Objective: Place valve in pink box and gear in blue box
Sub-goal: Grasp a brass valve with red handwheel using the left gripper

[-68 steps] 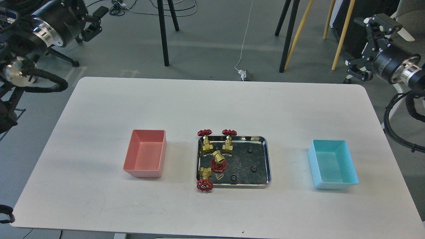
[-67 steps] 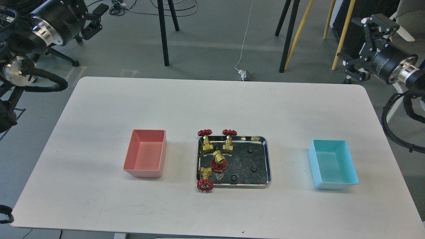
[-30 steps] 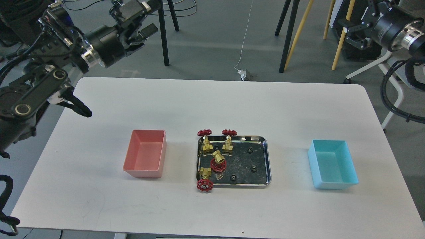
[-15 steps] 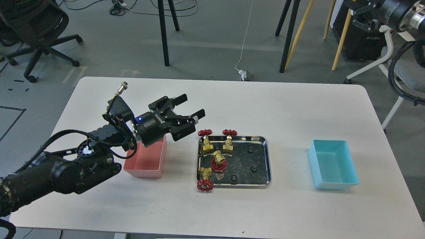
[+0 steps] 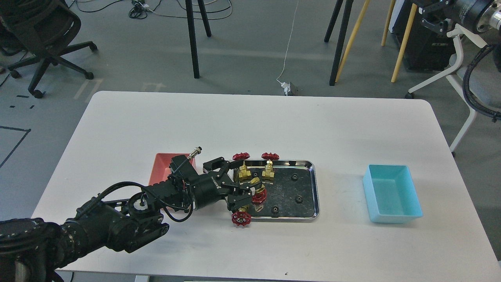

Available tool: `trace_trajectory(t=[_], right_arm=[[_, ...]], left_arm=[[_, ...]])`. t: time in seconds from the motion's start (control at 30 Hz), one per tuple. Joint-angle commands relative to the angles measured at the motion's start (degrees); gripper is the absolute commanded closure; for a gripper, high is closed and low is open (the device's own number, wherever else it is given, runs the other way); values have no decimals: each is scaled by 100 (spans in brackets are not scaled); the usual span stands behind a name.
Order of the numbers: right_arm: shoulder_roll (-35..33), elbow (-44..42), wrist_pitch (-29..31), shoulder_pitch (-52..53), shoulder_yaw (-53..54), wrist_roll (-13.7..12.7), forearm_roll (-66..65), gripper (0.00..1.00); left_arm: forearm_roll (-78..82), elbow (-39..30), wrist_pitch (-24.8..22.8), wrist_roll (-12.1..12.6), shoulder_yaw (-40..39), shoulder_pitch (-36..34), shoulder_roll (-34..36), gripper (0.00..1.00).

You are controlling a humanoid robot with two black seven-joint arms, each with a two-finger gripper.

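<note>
Four brass valves with red handwheels are at the left end of the steel tray (image 5: 315, 184): two at the back (image 5: 241, 166) (image 5: 269, 166), one in the middle (image 5: 258, 192) and one at the front edge (image 5: 240, 217). Small black gears (image 5: 293, 177) (image 5: 298, 199) (image 5: 275, 210) lie on the tray floor. My left gripper (image 5: 242, 182) is open and low over the tray's left edge, its fingers spread right beside the middle valve. The pink box (image 5: 161, 163) is mostly hidden under my left arm. The blue box (image 5: 391, 194) stands empty at the right. My right gripper (image 5: 430, 13) is high at the top right, cut by the frame edge.
My left forearm (image 5: 117, 219) lies across the table's front left. Tripod legs, yellow poles and chairs stand on the floor beyond the table's far edge.
</note>
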Motion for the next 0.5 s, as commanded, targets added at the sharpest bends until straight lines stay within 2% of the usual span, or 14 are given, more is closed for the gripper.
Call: trace_trajectory(t=[0.0,0.47], right_arm=[[9,-1,0,-20,0,1,-44,1],[80,-80,0,-46,0,1,-53,1]], left_arm=[[8,88,0,0,1,76,-212,6],[501,1064,0,0,10,50,-687,6]])
